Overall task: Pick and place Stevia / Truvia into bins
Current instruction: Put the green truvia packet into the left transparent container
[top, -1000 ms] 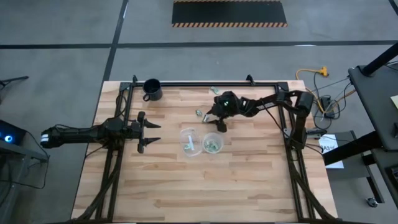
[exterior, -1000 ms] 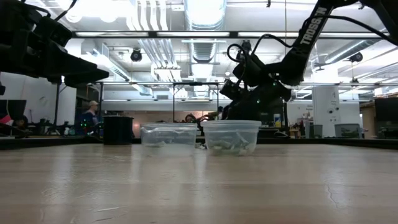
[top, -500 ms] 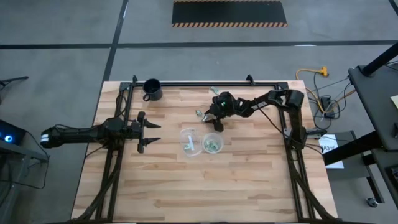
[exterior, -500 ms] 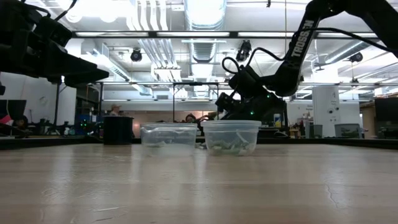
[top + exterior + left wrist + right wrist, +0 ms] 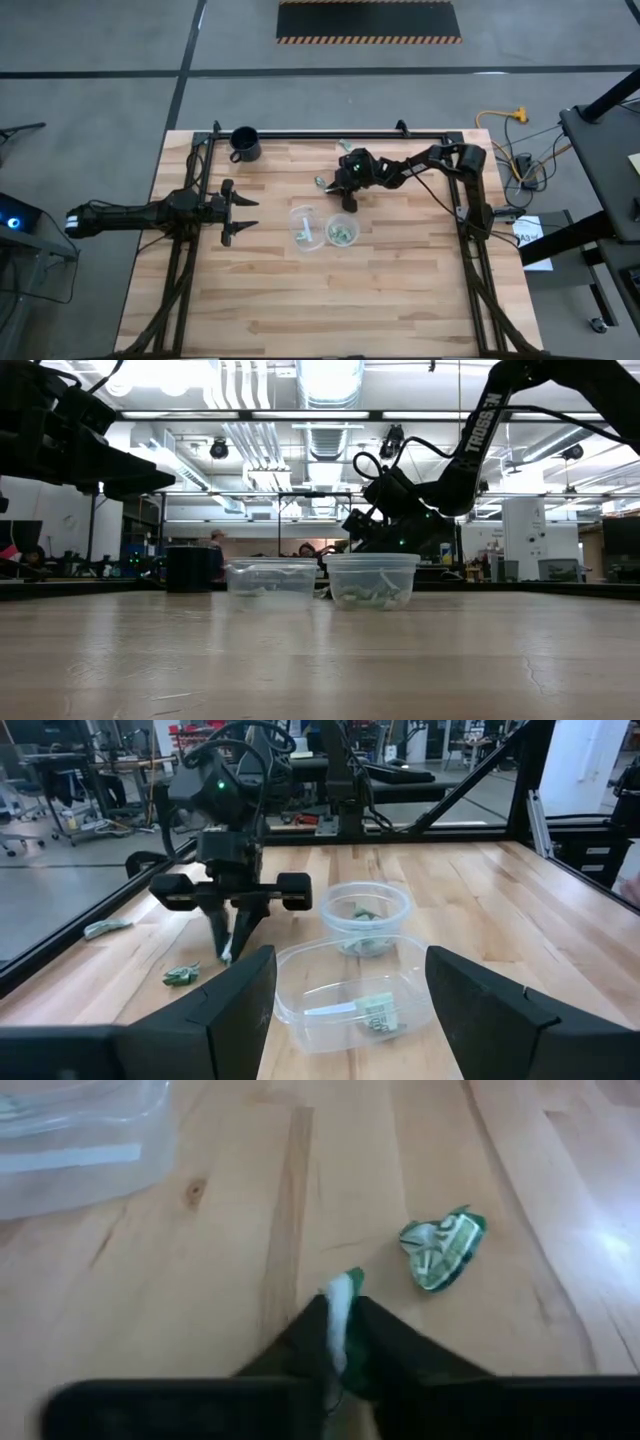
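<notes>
Two clear bins (image 5: 305,228) (image 5: 342,232) stand mid-table, each with pale green and white packets inside. My right gripper (image 5: 344,192) is just beyond them, low over the wood, shut on one Stevia packet (image 5: 343,1288). A crumpled packet (image 5: 440,1252) lies flat on the table next to it, also visible as the packet (image 5: 182,976) in the left wrist view. Another packet (image 5: 343,146) lies near the far edge. My left gripper (image 5: 236,212) hovers open at the table's left, touching nothing. My right gripper pinches the packet between its two fingertips, with the packet's white and green end (image 5: 345,1283) sticking out past them. The fingers (image 5: 240,925) slant down at an angle. The fingertips stand at the table surface; whether the packet is clear of the wood I cannot tell.
A black mug (image 5: 245,143) stands at the far left corner. A black frame rail (image 5: 330,134) runs along the far edge, with side rails down both sides. Bare wood spreads across the near half of the table.
My right gripper has dropped lower and edged toward the table's left, coming down beside the loose packet, and its fingers have shut on a packet. The bins and my left gripper have kept still.
</notes>
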`<state>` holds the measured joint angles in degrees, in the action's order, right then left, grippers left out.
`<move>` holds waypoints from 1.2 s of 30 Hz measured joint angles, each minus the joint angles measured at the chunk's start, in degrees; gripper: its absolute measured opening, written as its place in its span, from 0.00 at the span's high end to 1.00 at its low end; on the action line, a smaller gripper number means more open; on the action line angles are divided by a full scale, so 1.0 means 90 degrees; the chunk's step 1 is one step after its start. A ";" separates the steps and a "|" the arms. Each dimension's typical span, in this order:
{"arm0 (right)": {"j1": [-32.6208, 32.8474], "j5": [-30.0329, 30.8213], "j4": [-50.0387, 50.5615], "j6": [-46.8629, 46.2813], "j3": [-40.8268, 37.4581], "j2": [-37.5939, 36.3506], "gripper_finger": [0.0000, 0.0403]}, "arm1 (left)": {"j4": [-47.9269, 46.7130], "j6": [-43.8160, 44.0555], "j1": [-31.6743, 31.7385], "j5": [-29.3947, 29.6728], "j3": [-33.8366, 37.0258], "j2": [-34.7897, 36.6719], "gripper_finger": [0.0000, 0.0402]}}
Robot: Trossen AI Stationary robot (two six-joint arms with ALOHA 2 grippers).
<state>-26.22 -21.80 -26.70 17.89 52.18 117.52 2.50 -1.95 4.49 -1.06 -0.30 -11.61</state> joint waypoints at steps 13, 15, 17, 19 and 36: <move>0.0004 0.0129 0.1037 0.0043 -0.0020 -0.0896 0.98 | 0.0001 0.0001 -0.0002 -0.0002 0.0000 0.0001 0.40; 0.0046 0.0113 0.1249 0.0035 -0.0027 -0.1101 0.98 | 0.0000 0.0001 -0.0002 0.0000 0.0000 -0.0001 0.40; 0.0108 0.0018 0.1495 0.0045 -0.0027 -0.1287 0.98 | 0.0002 0.0001 0.0000 -0.0002 0.0000 0.0001 0.40; 0.0187 -0.0216 0.1688 0.0066 -0.0027 -0.1441 0.98 | 0.0000 0.0001 0.0000 -0.0002 0.0000 0.0001 0.40; 0.1253 -0.1132 0.1333 -0.0136 -0.0004 -0.2015 0.97 | 0.0000 0.0001 0.0000 -0.0002 0.0000 0.0001 0.40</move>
<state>-14.94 -31.99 -14.70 16.67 52.15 99.38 2.50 -1.93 4.49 -1.08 -0.30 -11.60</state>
